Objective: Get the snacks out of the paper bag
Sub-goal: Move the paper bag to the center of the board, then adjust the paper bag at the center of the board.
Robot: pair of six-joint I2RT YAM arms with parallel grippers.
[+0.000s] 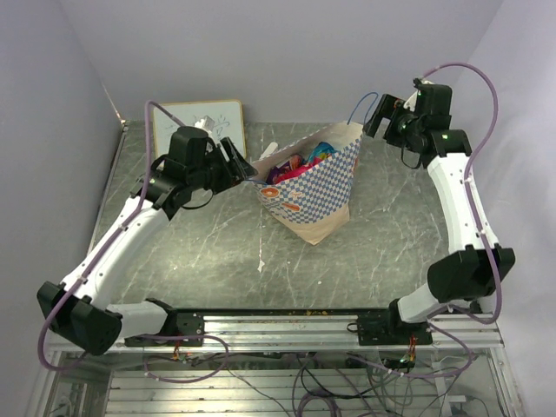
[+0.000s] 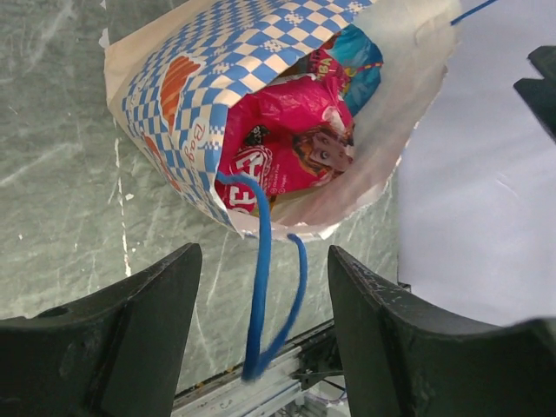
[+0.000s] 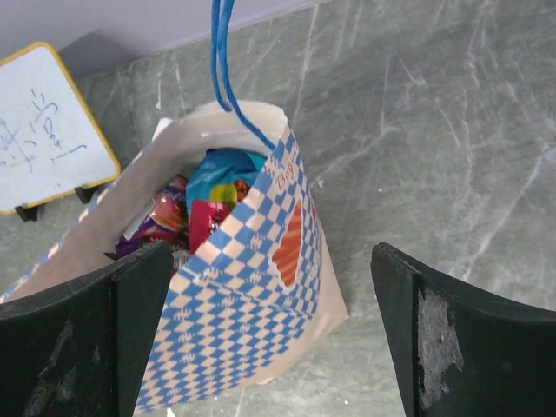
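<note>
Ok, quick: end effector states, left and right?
Left end effector: open, holding nothing.
Right end effector: open, holding nothing.

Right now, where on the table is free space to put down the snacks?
Bare table lies between the paper bag and the near rail, and between bag and right arm. Crowded at the back left: board, left gripper beside the bag's mouth.

Blue scribbles on writing board (image 3: 48, 130), orange print on paper bag (image 3: 243, 321): both unreadable
</note>
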